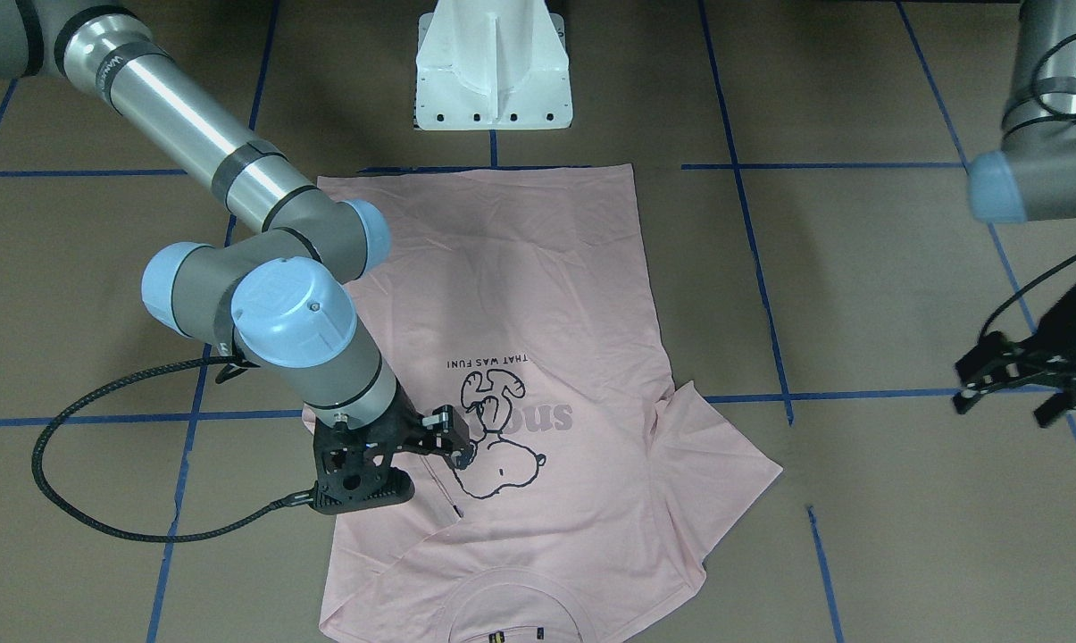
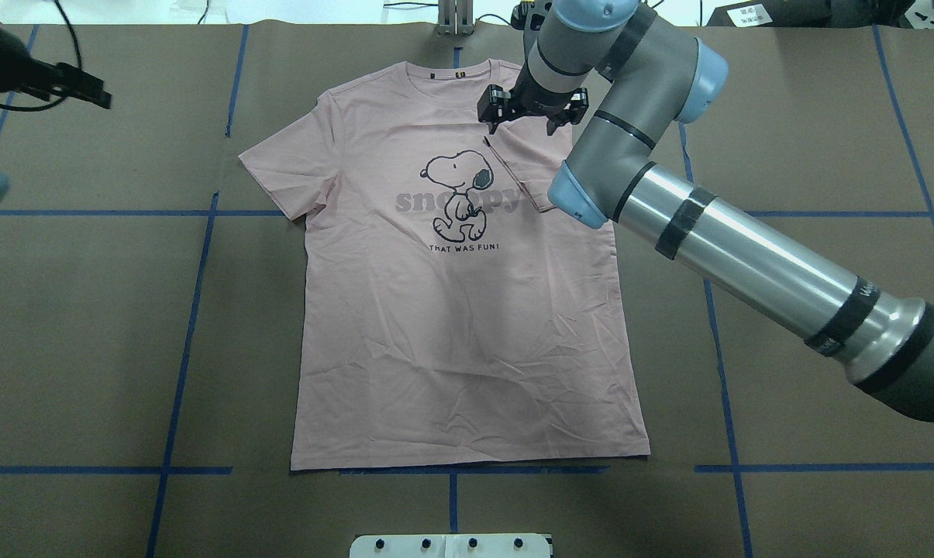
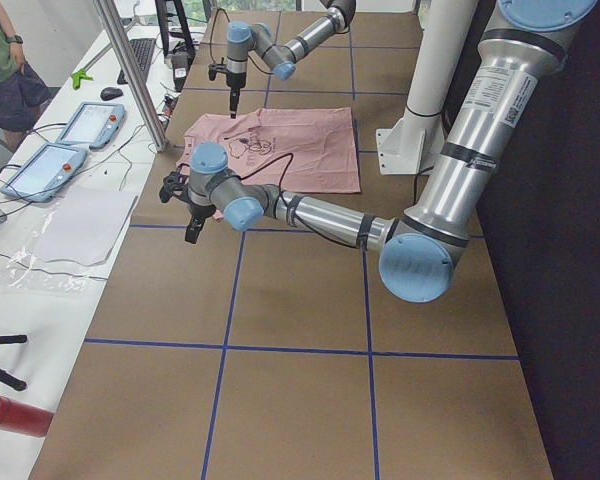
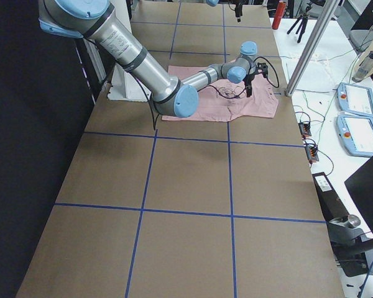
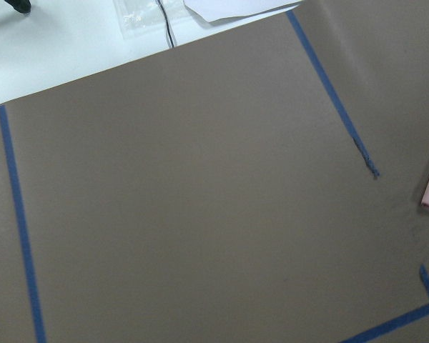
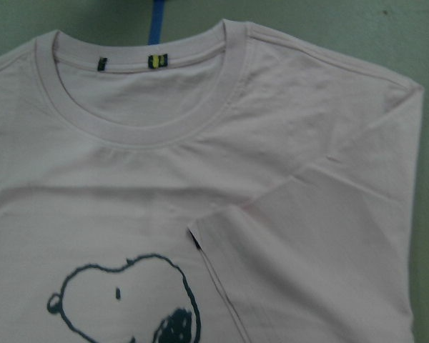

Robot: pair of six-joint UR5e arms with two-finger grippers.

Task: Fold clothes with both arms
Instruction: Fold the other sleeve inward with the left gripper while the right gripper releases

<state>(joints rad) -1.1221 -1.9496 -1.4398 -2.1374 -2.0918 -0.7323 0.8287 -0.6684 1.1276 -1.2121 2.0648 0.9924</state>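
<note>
Right arm (image 2: 746, 260) angled over T-shirt (image 2: 451, 333); right gripper (image 2: 522, 122) spread above sleeve (image 2: 525, 167).

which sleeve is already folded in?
The sleeve on the robot's right, below the right tool: it lies folded inward onto the shirt. The left sleeve is spread flat.

Pink Snoopy tee (image 2: 467, 325), laid flat, print up
One sleeve (image 2: 525, 167) is folded inward below the right gripper (image 2: 532, 124); the left gripper (image 1: 1006, 402) is held off-shirt.

Bright, even overhead light is flooding the table (image 1: 859, 295).
Glare is streaking along the right arm (image 1: 189, 125), a soft shadow is pooling beneath it, and the left gripper (image 1: 1000, 409) is blurring at the front view's edge.
</note>
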